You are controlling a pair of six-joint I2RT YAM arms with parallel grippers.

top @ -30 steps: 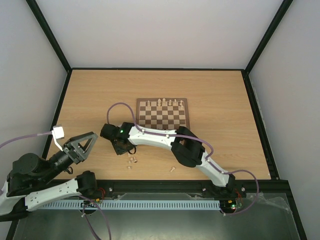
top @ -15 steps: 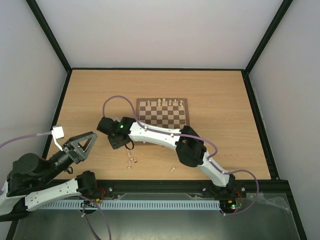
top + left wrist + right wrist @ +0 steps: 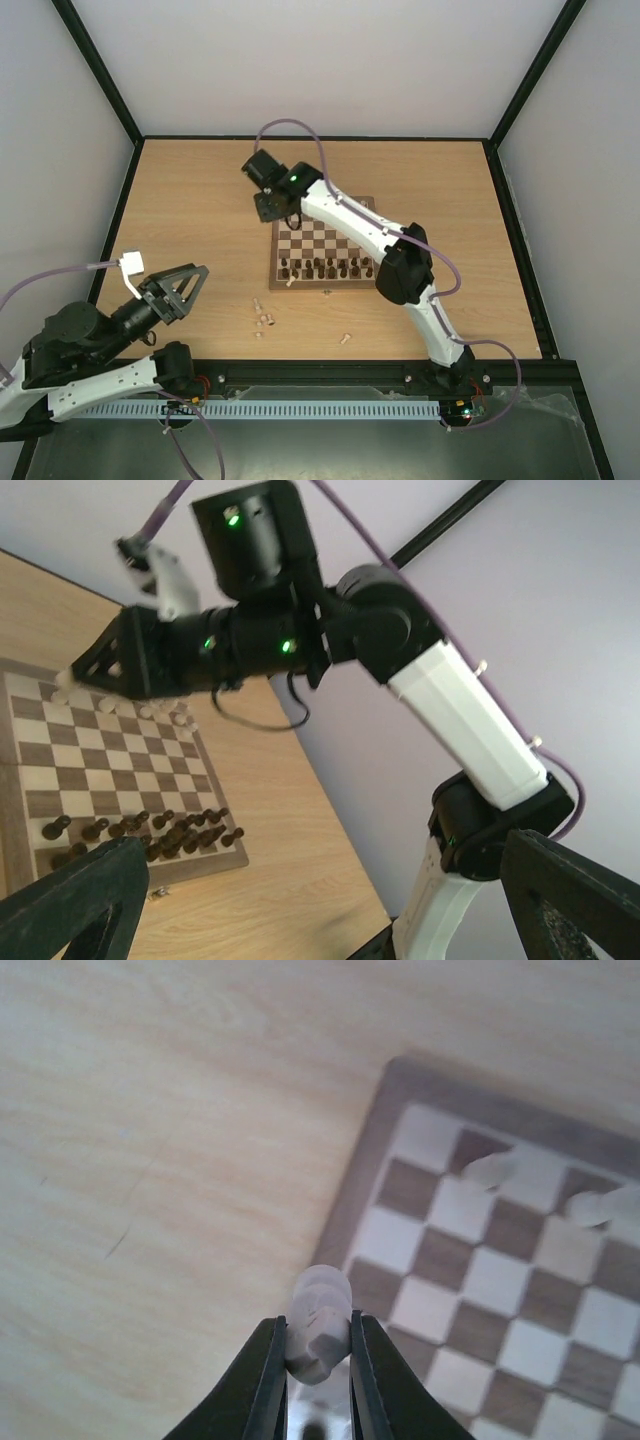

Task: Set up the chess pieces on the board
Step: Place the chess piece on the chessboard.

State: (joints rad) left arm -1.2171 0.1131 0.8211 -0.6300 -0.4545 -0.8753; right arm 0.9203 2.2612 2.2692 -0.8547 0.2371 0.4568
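The right claw [image 3: 268,206] pinches a smooth, round-headed cream chess piece [image 3: 320,1312] between its dark fingers over the far left corner of the checkered wooden board [image 3: 330,245]. The piece's base is hidden, so contact with the square cannot be told. The left claw [image 3: 178,293] hangs spread wide above the wood-grain bench [image 3: 190,200] near a few loose pale pieces [image 3: 265,320], while dark turned pieces [image 3: 325,268] crowd the board's near rows, too small to tell apart.

Wood board [image 3: 310,245] matt; table [image 3: 200,220] wood-grain, smooth.
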